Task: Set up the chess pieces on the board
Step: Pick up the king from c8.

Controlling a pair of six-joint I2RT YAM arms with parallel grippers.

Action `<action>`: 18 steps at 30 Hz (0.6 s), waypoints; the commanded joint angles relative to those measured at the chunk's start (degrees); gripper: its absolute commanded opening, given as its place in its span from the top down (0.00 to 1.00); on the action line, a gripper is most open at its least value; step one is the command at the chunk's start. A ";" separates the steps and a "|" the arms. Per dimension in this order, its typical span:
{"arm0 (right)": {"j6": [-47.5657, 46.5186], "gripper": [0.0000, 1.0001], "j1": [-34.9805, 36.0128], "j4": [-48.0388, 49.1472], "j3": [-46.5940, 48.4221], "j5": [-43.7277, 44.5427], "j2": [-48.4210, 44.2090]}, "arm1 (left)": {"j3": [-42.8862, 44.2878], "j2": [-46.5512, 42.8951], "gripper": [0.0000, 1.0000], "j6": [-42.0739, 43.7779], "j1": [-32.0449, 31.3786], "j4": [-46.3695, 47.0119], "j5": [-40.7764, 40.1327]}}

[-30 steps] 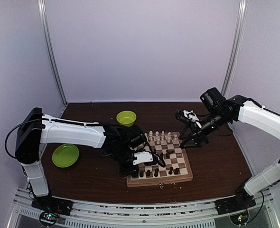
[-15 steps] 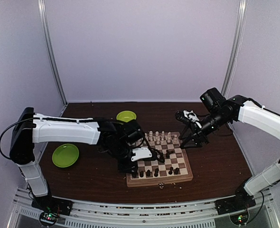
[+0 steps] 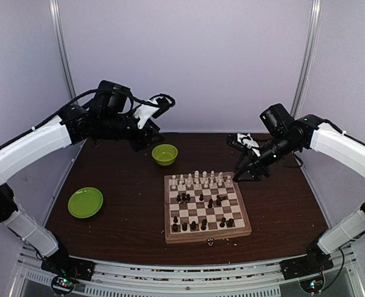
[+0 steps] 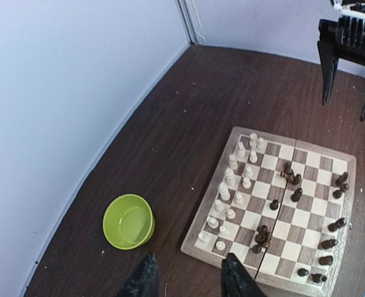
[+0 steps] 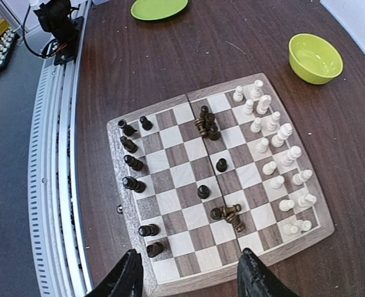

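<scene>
The board lies mid-table. Cream-white chess pieces stand along its far two rows; in the right wrist view they fill the right side. Dark pieces stand along the near row, with loose clusters mid-board and some fallen ones. My left gripper is raised high at the back left, open and empty. My right gripper hovers by the board's far right corner, open and empty.
A lime-green bowl sits behind the board's far left corner, also in the left wrist view. A lime-green plate lies at the left. Pale crumbs dot the brown table. The metal rail runs along the near edge.
My left arm has lifted off the board's near-left area and swung up and back to the far left, clearing the board. My right arm has barely moved.
</scene>
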 commanded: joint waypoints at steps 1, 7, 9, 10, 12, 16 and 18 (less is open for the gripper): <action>0.43 0.48 0.81 -4.27 6.10 6.18 3.41 | -6.86 -3.29 0.63 -3.27 -0.37 16.42 1.81; 1.44 0.50 5.22 -5.92 9.09 16.19 9.22 | -16.46 -5.48 0.58 -6.82 0.18 21.79 -3.51; 2.35 0.50 7.25 -5.44 9.51 18.86 11.90 | -16.59 -7.19 0.49 -8.51 0.24 22.28 -4.51; 2.93 0.50 8.39 -5.21 9.87 20.17 13.04 | -16.75 -7.97 0.45 -9.29 0.38 22.73 -4.61; 4.25 0.48 10.90 -4.16 10.58 23.10 15.57 | -17.38 -9.65 0.42 -10.76 1.02 24.07 -4.17; 6.36 0.47 13.71 -4.06 13.10 27.87 21.40 | -20.08 -12.33 0.30 -12.10 1.51 26.98 -5.51; 6.77 0.48 14.21 -4.33 14.80 29.31 23.86 | -20.35 -12.89 0.29 -11.96 1.47 27.00 -5.41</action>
